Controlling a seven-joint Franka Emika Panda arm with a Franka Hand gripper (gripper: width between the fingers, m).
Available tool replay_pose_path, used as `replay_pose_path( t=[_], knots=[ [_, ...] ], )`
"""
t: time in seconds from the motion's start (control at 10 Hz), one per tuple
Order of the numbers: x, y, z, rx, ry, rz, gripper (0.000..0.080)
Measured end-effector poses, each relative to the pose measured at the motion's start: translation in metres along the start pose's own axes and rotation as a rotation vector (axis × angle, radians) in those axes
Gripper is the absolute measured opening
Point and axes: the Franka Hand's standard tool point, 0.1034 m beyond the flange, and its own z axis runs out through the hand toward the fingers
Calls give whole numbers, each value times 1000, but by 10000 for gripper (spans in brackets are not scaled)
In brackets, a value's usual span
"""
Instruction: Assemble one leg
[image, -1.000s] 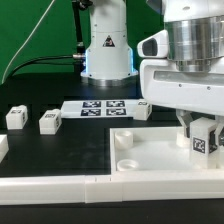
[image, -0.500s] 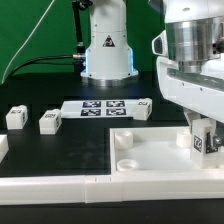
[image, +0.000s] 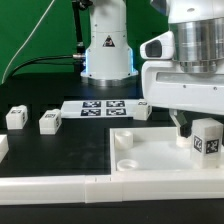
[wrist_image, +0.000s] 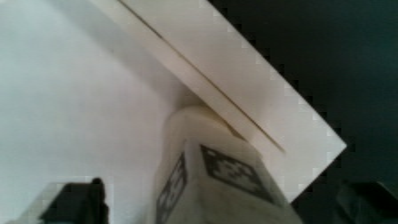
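A small white leg (image: 207, 138) with a black-and-white marker stands upright at a corner of the large white panel (image: 150, 152), at the exterior view's right. My gripper (image: 205, 127) hangs over it. One dark finger (image: 178, 123) stands apart from the leg's side; the other is past the frame edge. In the wrist view the leg (wrist_image: 222, 165) rises between the two dark fingertips (wrist_image: 75, 202) with a gap on each side, over the panel (wrist_image: 80, 100). The gripper (wrist_image: 217, 208) is open around the leg.
Two loose legs (image: 15, 117) (image: 50, 121) lie at the left and another (image: 143, 110) lies by the marker board (image: 100, 107). The robot base (image: 107, 45) stands behind. A white bar (image: 60, 186) runs along the front. A round socket (image: 125, 140) shows in the panel.
The gripper turned about the leg and swung back. Its fingers, earlier close against the leg, now stand apart from it. The leg stays upright at the panel corner.
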Motion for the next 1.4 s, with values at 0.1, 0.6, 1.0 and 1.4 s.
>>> replay_pose_path(
  t=[0.1,0.6,1.0,1.4],
  knots=[
    [0,0,0,-1,0,-118,648],
    [3,0,-2,-43,11,-773,649],
    [5,1,-2,-53,11,-913,640],
    [5,2,-2,-52,12,-888,288]
  ],
)
